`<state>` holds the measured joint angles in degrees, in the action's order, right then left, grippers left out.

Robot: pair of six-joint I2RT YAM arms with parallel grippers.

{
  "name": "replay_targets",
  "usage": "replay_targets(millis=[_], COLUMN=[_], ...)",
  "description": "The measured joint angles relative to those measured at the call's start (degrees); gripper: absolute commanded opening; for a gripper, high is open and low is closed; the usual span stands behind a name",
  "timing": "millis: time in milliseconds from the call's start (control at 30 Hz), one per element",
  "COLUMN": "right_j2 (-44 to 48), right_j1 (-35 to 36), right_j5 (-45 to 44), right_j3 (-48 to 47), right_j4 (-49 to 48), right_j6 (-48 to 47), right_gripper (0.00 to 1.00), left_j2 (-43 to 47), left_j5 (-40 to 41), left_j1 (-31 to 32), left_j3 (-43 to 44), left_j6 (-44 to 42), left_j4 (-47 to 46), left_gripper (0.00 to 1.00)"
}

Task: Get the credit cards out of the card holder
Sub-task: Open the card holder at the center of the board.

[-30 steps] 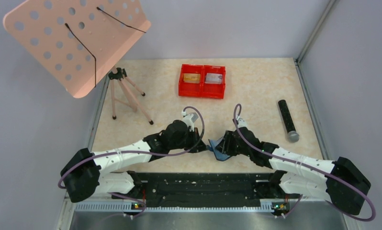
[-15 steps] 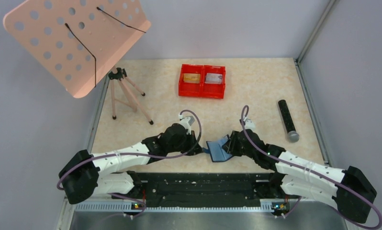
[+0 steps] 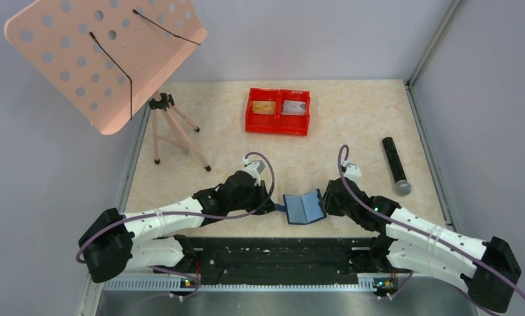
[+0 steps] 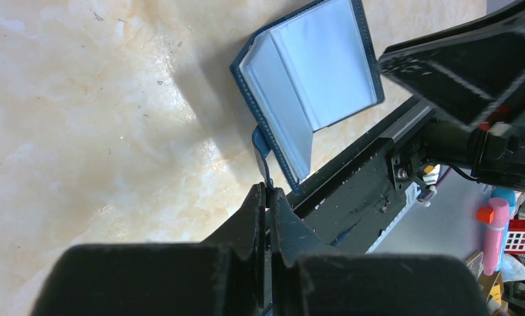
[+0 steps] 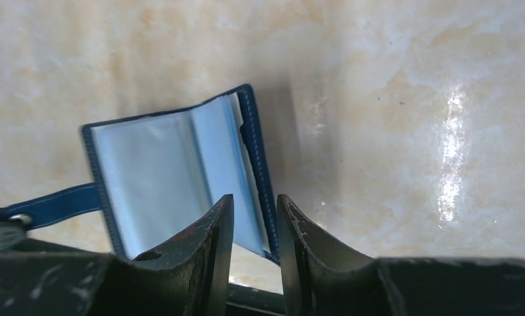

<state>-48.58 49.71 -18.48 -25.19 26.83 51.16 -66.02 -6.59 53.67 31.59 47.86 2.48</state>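
– Firstly, the card holder [image 3: 304,208]: position?
– Held open above the table [image 3: 352,118] near its front edge, between the two grippers, pale grey-blue pockets facing up. The halves stand in a shallow V (plainest from the left wrist).
– Left gripper [image 3: 273,205]?
– Fingers pressed together, pinching the closure tab [image 4: 261,148] that sticks out of the holder's left side.
– Right gripper [image 5: 253,210]?
– Fingers a narrow gap apart at the holder's right edge, which shows through that gap. Contact cannot be confirmed.
– The credit cards?
– Both in the red tray [image 3: 277,125] at the far side, well apart from the holder: the gold-tan card [image 3: 264,106] in the left compartment, the silver-grey card [image 3: 294,107] in the right.
– Other items?
– A black cylinder [image 3: 395,164] lies to the right; a small tripod [image 3: 174,128] stands at the left under a pink perforated board [image 3: 108,52].
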Motion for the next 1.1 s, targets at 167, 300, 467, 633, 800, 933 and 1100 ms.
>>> replay_targets(millis=[167,300,467,633,800,933,1100], right_j2=[4.17,5.88,3.39,-3.06,-7.23,-8.83,-11.21], right_j1=[0.0,0.0,0.02,0.17,0.24,0.37,0.57], right_j5=[1.6,6.34,13.64,16.48,17.16,17.59,17.77], right_j3=[-4.2,-4.42,-1.7,0.17,0.48,1.16,1.97], right_j4=[0.15,-4.92,-15.91,-20.92,-22.69,-25.14,-26.43], right_j6=[-0.33,-0.63,0.02,0.92,0.94,0.96,0.98], right_gripper=[0.31,0.33,0.33,0.4,0.51,0.57,0.6], left_j2=[0.26,0.28,0.28,0.31,0.55,0.63,0.63], left_j5=[-0.24,-0.44,-0.68,-1.09,-1.22,-1.29,-1.33], left_j1=[0.0,0.0,0.0,0.0,0.0,0.0,0.0], left_j3=[0.0,0.0,0.0,0.0,0.0,0.0,0.0], left_j6=[0.0,0.0,0.02,0.04,0.04,0.04,0.02], left_j4=[0.09,0.09,-0.35,-1.07,-1.22,-1.25,-1.25], left_gripper=[0.0,0.0,0.0,0.0,0.0,0.0,0.0])
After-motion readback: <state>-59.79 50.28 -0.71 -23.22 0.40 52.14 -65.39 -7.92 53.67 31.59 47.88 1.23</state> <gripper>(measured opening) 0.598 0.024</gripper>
